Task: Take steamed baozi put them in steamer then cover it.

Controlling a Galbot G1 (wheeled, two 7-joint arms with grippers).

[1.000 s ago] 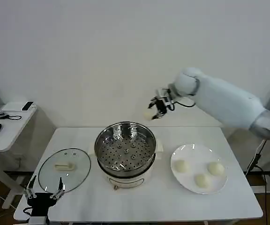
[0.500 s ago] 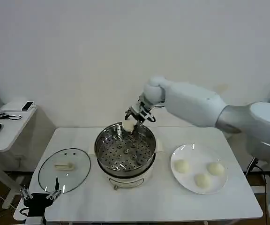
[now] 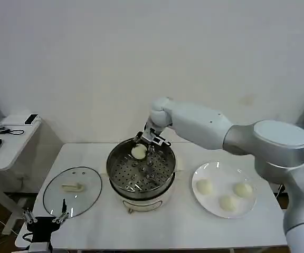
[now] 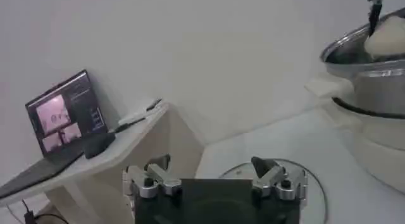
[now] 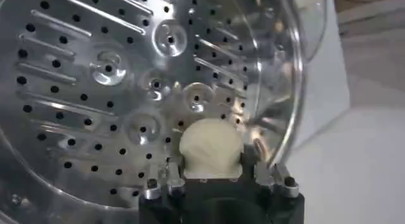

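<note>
Right fingers (image 5: 269, 171): clamped on one steamed baozi (image 5: 211, 147), one finger on each side of it.
Right gripper (image 3: 148, 141): reached in over the far rim of the steamer (image 3: 141, 167), with the held bun (image 3: 139, 152) inside the pot, just above the perforated tray (image 5: 95, 80); whether the bun touched the tray could not be told.
Right arm (image 3: 215, 128): stretched from the robot's right across the back of the counter (image 3: 183, 224) to the pot.
Steamer: stood at the middle of the counter on its cream-white base, with nothing else on its tray.
Plate (image 3: 224, 188): lay on the counter to the right of the steamer, apart from it.
Other baozi: three rested on the plate, one at its left (image 3: 204, 186), one at its right (image 3: 242, 189), one nearer the front (image 3: 226, 202).
Cover (image 3: 72, 190): lay flat on the counter to the left of the steamer, handle up, its rim near the pot's base.
Left gripper (image 3: 44, 219): hung at the counter's front left corner, just before the cover, its fingers (image 4: 276, 179) spread apart and holding nothing.
</note>
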